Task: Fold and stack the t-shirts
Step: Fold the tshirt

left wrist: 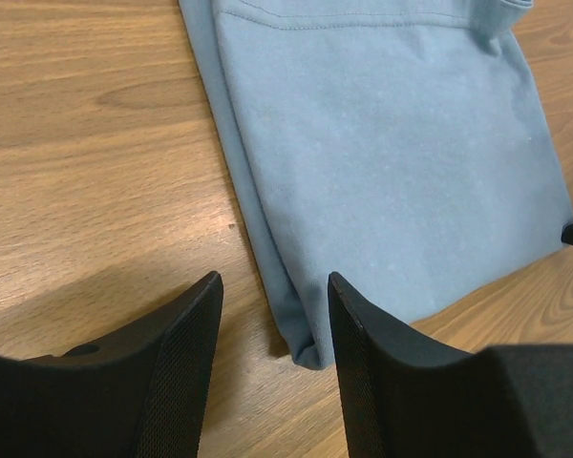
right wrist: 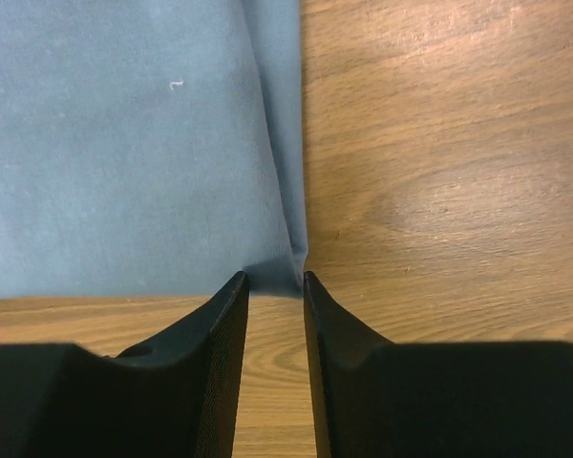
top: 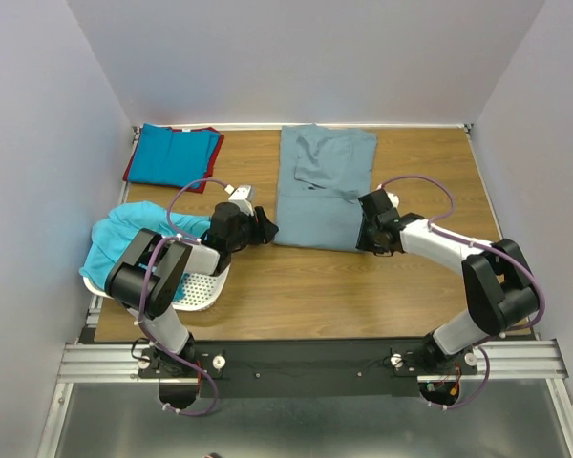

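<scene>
I had the grey-blue t-shirt (top: 320,196) lying partly folded on the far middle of the table (top: 315,286), with a claw at each near corner. The left gripper (left wrist: 274,291) stood about half open and empty, with the shirt's near left corner on the wood between its fingers. The right gripper (right wrist: 274,279) had its jaws close together and the near right corner at their tips; I could not tell whether cloth was pinched.

My worry was an uneven lift: if one side caught only the top layer, or nothing, the fold would likely skew. The wrist views showed the doubled edges at each corner. Only the top view showed the rumpled far half, the folded blue t-shirt (top: 172,155) at far left and the turquoise t-shirt (top: 124,234) over the basket (top: 205,286).
</scene>
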{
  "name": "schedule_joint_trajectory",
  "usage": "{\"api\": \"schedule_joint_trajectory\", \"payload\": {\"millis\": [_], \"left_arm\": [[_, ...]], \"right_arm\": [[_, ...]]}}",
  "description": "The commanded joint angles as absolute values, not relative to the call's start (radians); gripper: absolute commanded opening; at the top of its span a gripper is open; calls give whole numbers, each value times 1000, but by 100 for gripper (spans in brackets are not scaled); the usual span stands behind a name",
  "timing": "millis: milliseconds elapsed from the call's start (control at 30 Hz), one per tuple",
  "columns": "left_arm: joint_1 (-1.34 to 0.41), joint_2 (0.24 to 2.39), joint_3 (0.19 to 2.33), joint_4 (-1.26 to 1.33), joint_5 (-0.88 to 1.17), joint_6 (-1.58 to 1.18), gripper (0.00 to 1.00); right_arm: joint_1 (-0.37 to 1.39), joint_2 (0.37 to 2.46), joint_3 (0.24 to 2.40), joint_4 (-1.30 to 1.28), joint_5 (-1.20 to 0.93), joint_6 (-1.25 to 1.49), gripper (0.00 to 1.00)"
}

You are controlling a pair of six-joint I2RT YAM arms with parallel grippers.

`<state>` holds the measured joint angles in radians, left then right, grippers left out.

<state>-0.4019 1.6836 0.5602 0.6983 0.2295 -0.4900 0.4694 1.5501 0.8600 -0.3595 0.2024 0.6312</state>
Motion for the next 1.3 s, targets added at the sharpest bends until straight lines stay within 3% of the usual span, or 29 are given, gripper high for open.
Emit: {"api": "schedule_joint_trajectory", "payload": {"millis": [0,367,633,1267], "left_arm": [[-413,1655,548,683,238,-483,56],[-433,1672,546,661,215,-482,55],[-446,1675,551,632,187,-488,50],[-494,1700,526,584,150,-545,42]], "right_arm": [[469,1551,831,-339,183,643,33],[469,1574,790,-325,179,646,29],[469,1572,787,-319,178,643,11],[469,1580,796,-318,184,638,9]]}}
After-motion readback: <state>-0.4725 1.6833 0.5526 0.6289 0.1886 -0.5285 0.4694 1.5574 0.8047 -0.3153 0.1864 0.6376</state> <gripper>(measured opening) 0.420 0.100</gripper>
